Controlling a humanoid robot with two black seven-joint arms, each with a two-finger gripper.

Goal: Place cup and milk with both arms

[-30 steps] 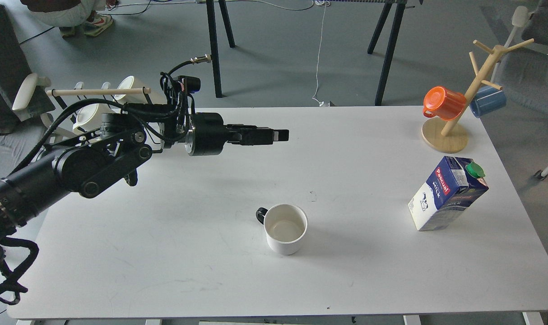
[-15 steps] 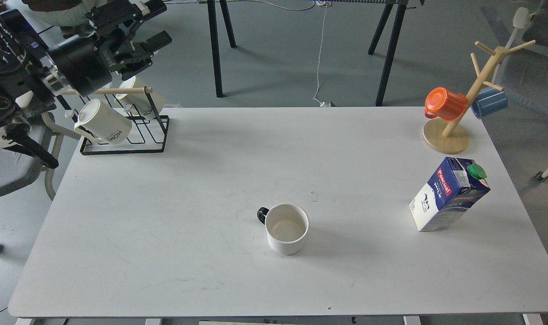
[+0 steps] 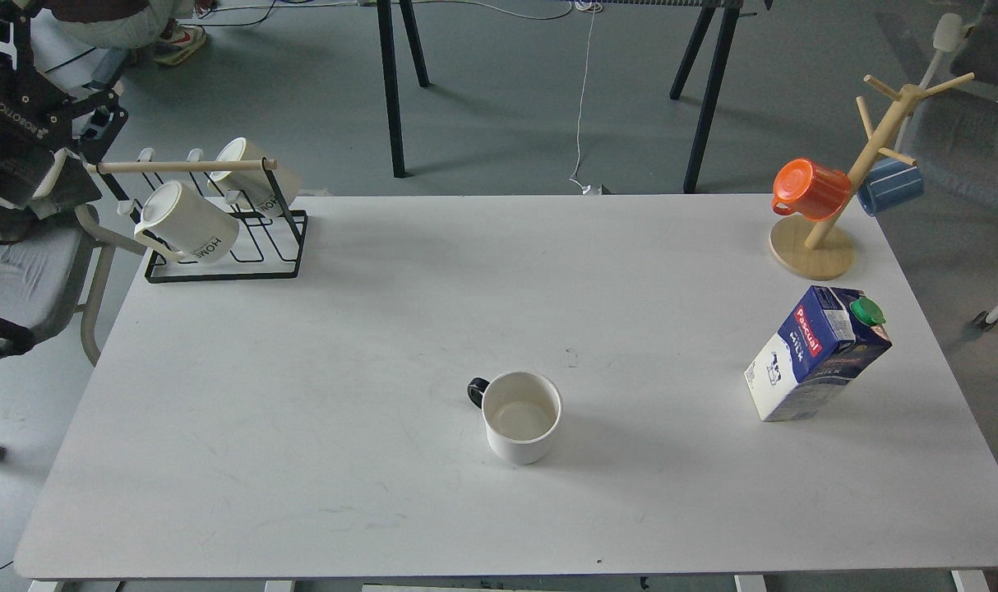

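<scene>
The cup, a plain white mug with a small black handle pointing left, stands upright and empty at the middle front of the white table. The milk, a dark blue and white carton with a green cap, stands upright at the right side of the table. My left gripper is far off at the top left, beyond the table's edge and partly cut off by the view. Its two finger parts stand apart and hold nothing. My right arm and gripper are out of view.
A black wire rack with two cream "HOME" mugs stands at the back left corner. A wooden mug tree with an orange cup and a blue cup stands at the back right. Table legs and a cable show behind.
My left arm has swung from over the table's middle back to the far top left, off the table. The cup and the milk have not moved.
</scene>
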